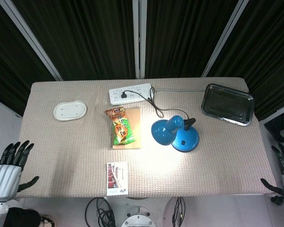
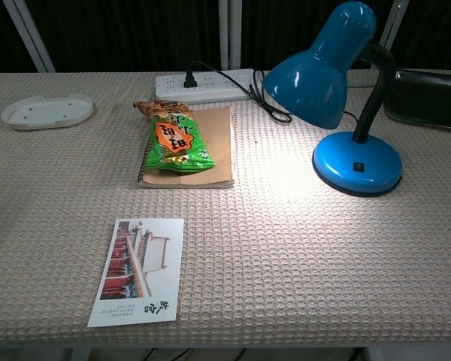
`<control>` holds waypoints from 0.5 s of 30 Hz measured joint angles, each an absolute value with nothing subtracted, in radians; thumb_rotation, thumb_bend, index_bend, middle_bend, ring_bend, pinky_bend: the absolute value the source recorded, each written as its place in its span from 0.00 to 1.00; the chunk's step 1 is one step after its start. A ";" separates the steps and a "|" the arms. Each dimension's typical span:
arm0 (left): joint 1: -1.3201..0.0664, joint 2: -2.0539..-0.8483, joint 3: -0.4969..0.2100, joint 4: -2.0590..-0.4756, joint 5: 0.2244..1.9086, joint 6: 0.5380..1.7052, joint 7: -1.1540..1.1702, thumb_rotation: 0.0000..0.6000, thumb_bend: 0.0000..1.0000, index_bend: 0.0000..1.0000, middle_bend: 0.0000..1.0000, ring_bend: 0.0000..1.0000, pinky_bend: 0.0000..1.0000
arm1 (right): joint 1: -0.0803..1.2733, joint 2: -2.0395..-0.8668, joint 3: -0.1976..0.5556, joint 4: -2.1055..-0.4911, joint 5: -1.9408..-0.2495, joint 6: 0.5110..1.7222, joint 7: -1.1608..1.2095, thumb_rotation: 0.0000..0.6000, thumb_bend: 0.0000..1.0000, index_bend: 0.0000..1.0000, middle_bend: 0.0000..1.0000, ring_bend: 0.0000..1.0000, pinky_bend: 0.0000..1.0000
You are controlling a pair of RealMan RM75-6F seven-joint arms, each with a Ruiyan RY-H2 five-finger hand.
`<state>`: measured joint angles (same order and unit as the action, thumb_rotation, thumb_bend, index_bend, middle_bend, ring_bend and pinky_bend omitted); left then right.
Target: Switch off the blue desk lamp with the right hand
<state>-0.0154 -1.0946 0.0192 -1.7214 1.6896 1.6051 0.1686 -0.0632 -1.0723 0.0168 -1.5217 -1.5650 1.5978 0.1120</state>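
Note:
The blue desk lamp (image 1: 176, 134) stands right of the table's middle, lit, casting a bright patch on the cloth in front of it. In the chest view the lamp (image 2: 338, 75) shows its round base with a small black switch (image 2: 357, 166) on top. Its black cord runs back to the white power strip (image 1: 130, 93). My right hand (image 1: 283, 166) hangs off the table's right edge, fingers spread, far from the lamp and holding nothing. My left hand (image 1: 10, 165) hovers off the left front corner, fingers apart and empty. Neither hand shows in the chest view.
A snack bag (image 1: 121, 126) lies on a brown notebook (image 1: 133, 137) left of the lamp. A postcard (image 1: 117, 178) lies near the front edge. A white oval dish (image 1: 70, 110) sits at the left, a dark metal tray (image 1: 227, 103) at the back right.

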 measured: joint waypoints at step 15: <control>-0.017 -1.083 0.018 -1.754 1.692 1.602 0.194 1.00 0.00 0.00 0.00 0.00 0.00 | -0.051 -1.062 0.021 -1.519 -1.575 1.594 0.134 1.00 0.06 0.00 0.00 0.00 0.00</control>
